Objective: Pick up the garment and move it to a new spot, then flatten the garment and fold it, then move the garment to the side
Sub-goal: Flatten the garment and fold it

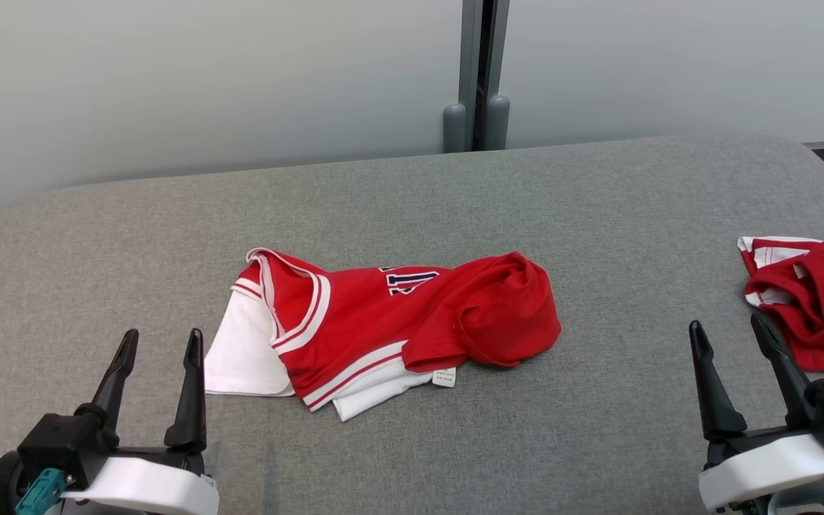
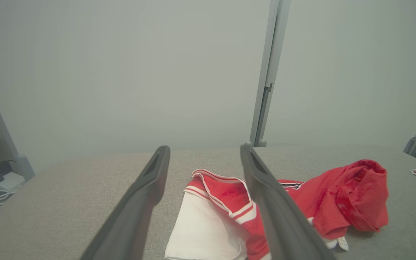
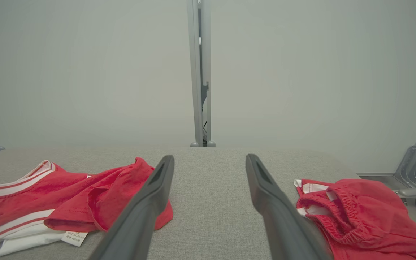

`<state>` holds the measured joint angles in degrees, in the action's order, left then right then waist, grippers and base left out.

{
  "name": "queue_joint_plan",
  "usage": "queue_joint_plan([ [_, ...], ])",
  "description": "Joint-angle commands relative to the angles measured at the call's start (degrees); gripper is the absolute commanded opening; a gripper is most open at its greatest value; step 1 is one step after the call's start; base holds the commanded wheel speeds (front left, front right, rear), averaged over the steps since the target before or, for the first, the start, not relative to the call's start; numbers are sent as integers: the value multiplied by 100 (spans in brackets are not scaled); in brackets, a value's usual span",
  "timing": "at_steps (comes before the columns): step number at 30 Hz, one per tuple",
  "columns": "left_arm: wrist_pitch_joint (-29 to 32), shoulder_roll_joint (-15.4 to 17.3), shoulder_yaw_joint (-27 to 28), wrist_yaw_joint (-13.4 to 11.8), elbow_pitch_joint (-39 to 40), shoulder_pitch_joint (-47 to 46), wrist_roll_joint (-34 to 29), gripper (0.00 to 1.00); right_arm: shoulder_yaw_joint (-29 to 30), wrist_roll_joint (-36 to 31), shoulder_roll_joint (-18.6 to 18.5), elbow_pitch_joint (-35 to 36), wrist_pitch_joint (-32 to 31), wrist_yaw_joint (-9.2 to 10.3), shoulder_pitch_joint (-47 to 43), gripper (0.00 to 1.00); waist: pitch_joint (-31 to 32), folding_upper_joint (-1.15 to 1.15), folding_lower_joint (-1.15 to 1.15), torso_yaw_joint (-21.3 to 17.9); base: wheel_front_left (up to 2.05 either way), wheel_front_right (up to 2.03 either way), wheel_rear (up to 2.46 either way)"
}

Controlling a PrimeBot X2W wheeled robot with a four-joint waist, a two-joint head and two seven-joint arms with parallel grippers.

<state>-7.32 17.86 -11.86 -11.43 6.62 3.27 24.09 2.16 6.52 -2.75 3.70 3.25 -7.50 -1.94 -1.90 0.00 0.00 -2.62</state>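
My left end effector and my right end effector each carry two long, dark, tapering fingers on a black block. Behind each block sits a smooth white shell. A teal plug sticks out beside my left one.

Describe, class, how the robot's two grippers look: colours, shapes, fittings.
Left gripper and right gripper each have two long, dark, tapering fingers on a black block, backed by a white rounded shell. A teal connector sits by the left one's block.
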Motion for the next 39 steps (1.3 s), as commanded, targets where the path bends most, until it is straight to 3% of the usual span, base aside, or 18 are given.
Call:
queue_joint_plan([
  [1, 6, 38, 18, -30, -21, 14, 13, 100, 16, 2, -23, 30, -12, 2, -50, 100, -1, 0, 0, 2, 0, 0, 0],
  [29, -64, 41, -105, 12, -155, -327, 42, 100, -42, 69, -22, -36, 35, 2, 140, 100, -172, 0, 0, 174, 0, 0, 0],
  [35, -126, -11, -166, 58, -153, -533, 49, 100, -504, -53, -21, -168, -80, 2, 532, 100, -358, 0, 0, 517, 0, 0, 0],
  [39, -204, -95, -215, 118, -201, -663, 95, 100, -1210, -89, -31, -442, -220, 2, 984, 100, -540, 0, 0, 787, 0, 0, 0],
])
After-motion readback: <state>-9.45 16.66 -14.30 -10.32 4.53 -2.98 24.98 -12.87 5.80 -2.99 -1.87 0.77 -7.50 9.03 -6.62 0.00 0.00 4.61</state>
